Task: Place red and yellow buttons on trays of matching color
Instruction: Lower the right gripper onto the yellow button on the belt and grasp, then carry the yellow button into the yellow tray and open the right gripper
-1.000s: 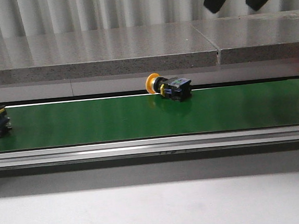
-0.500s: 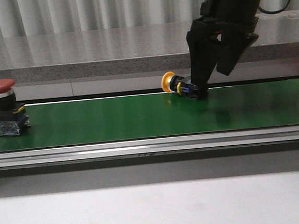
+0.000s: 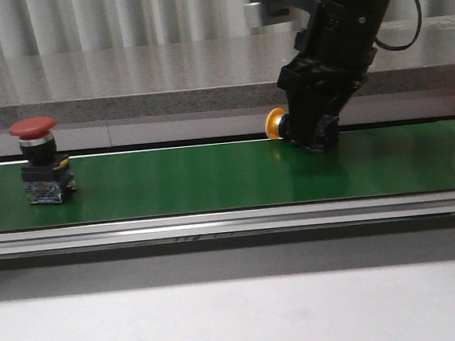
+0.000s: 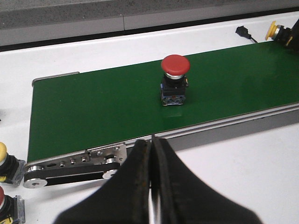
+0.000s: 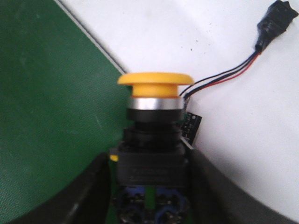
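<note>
On the green conveyor belt (image 3: 173, 183), right gripper (image 3: 314, 135) clamps the yellow button (image 5: 154, 121); left gripper (image 4: 152, 186) is closed, empty.

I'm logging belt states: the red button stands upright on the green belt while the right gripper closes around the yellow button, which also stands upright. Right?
Not quite. The yellow button lies on its side, cap pointing left, as the front view shows. The rest holds: the red button stands upright on the green belt, and the right gripper is around the yellow button's body.
</note>
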Controlling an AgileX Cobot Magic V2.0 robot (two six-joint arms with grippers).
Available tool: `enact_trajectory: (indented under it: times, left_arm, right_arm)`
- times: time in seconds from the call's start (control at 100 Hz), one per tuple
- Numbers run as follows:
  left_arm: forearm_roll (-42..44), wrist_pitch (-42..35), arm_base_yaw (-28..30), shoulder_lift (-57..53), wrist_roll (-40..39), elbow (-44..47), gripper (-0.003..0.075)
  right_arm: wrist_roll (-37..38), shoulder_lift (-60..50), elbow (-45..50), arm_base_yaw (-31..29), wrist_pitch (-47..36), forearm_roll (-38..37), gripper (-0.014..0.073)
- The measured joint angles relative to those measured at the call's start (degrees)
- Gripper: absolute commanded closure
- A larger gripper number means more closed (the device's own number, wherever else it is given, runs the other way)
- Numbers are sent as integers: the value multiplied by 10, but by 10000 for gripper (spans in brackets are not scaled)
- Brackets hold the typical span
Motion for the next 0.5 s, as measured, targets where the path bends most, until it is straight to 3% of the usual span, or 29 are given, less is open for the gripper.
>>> enact_trajectory:
  times: [0.24, 0.5]
  left_arm:
    - [0, 0, 0, 0, 0, 0, 741]
    - [0, 0, 0, 0, 0, 0, 741]
  right_arm:
    - [3, -11, 0, -25, 6, 17, 426]
    - [89, -85, 43, -71, 2, 44, 426]
